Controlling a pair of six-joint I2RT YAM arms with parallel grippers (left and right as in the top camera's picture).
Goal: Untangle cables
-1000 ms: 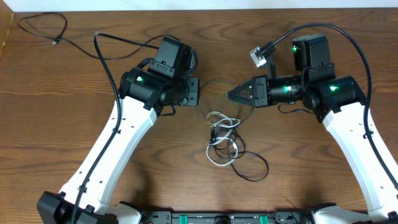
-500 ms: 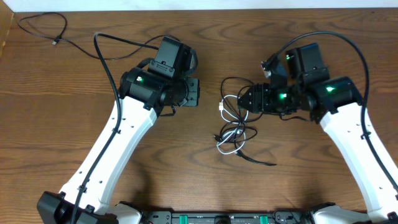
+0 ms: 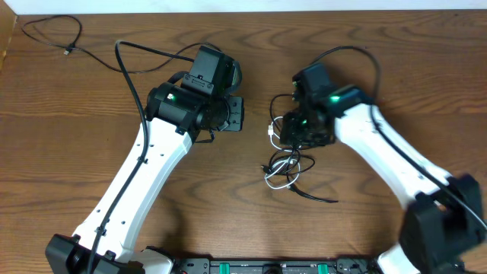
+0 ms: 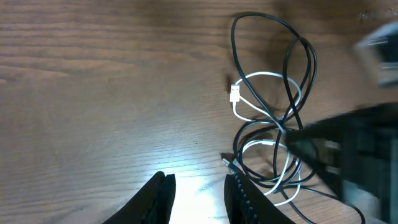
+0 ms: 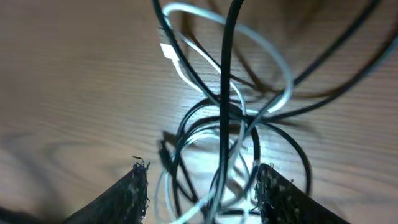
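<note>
closest to me the two white arms rise from the near edge of the wooden table (image 3: 68, 175). the left arm (image 3: 144, 171) leans in and away, and the right arm (image 3: 384, 148) reaches in toward the middle. just past them the cables (image 3: 285, 164) lie in a knot a little right of centre. the knot's near end is a loose black tail (image 3: 318, 199) trailing off to the right on the wood. behind that come the small loops of the white cord (image 3: 277, 178), laced through the black cord (image 4: 232, 50), whose bigger loops fan out on the far side of the knot. the white plug (image 4: 235, 93) sticks out on the side facing the left arm and lies flat on the table.

the right gripper (image 5: 202, 177) sits right over the far half of the knot, pointing down at it. its fingers (image 5: 134, 193) stand wide apart, with a black strand and some white loops running through the gap between them. nothing looks pinched, and i can't tell whether any strand brushes a finger.

the left gripper (image 4: 199, 183) hangs beside the knot over bare wood. its fingers are a little way apart and hold nothing. a black plug end (image 4: 227, 163) lies on the table well below them.

far off in the back left corner a lone black cord (image 3: 69, 50) lies in a loose curl, well apart from the knot.
</note>
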